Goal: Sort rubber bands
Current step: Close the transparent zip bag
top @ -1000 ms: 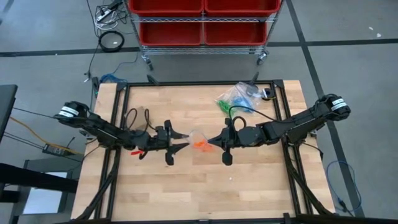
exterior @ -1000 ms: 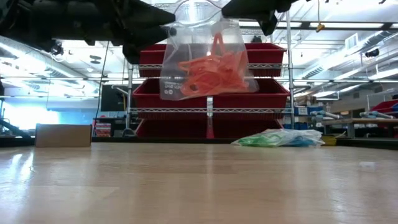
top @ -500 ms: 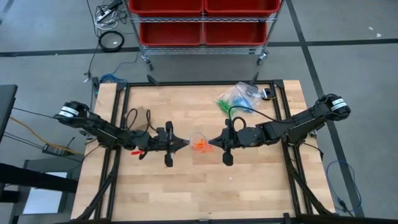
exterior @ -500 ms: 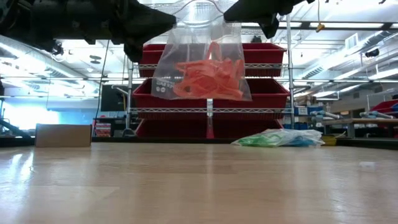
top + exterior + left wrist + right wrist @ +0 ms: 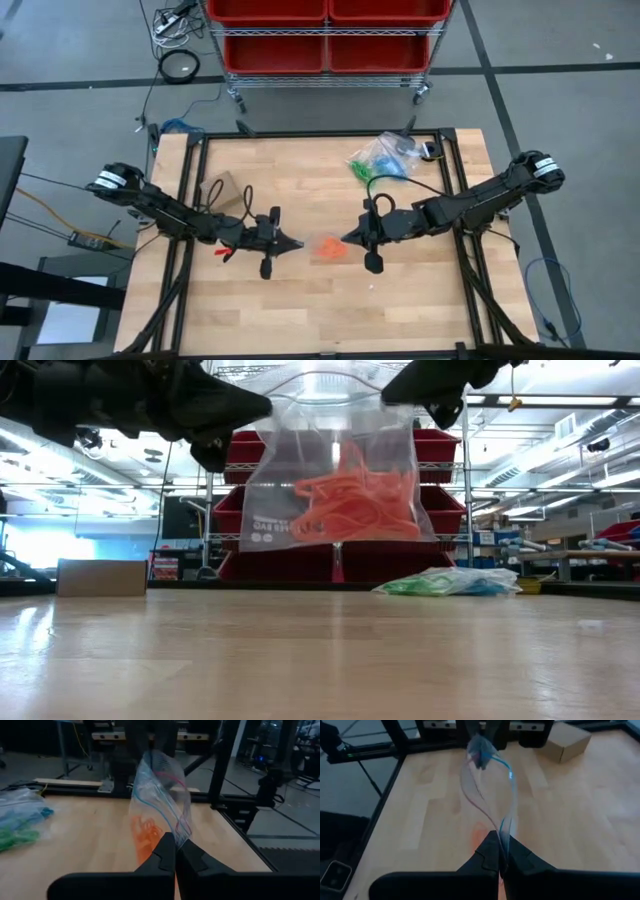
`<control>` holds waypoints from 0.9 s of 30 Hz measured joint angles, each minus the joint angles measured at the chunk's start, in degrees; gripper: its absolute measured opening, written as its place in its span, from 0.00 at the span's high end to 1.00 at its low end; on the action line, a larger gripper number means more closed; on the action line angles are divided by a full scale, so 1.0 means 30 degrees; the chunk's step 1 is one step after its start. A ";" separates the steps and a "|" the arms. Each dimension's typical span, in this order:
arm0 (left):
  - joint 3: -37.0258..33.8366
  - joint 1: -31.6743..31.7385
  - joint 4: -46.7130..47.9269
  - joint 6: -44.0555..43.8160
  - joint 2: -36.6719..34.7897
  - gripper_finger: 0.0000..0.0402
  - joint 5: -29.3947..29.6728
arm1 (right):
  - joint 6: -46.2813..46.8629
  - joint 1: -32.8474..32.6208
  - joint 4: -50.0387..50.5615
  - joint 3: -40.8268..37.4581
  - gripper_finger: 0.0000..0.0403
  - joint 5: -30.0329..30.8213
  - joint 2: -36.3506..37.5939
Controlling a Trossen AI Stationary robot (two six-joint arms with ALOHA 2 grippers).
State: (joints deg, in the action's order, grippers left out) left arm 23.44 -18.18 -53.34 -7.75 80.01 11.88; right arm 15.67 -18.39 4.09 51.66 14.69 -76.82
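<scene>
Wooden table [image 5: 300, 310] mid-span: left gripper [image 5: 291, 244] just clamped onto clear bag [image 5: 335, 480] of orange rubber bands [image 5: 350, 500], right gripper [image 5: 348, 240] pinching the opposite edge, so bag now hangs two-handed, ready to open.

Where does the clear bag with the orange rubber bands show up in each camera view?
High view: clear bag, table centre, between both grippers.
Low view: bag hanging top centre.
Left wrist view: bag, centre.
Right wrist view: bag, edge-on.
Shared landmark: orange rubber bands inside.
</scene>
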 joint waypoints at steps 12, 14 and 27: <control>0.0000 -0.0616 0.1502 -0.1537 -0.0029 1.00 -0.1250 | 0.0320 -0.0124 0.0334 0.0000 1.00 -0.1917 0.0080; 0.0000 -0.0724 0.1692 -0.1755 -0.0029 1.00 -0.1391 | 0.0509 -0.0124 0.0368 0.0000 1.00 -0.2416 0.0080; 0.0000 -0.0822 0.1417 -0.2417 -0.0036 1.00 -0.2408 | 0.0755 -0.0095 0.0382 0.0000 0.97 -0.3280 0.0087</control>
State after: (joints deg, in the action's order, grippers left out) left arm 23.44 -20.65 -49.09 -15.00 79.90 4.66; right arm 17.93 -18.68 5.24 51.66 4.84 -76.55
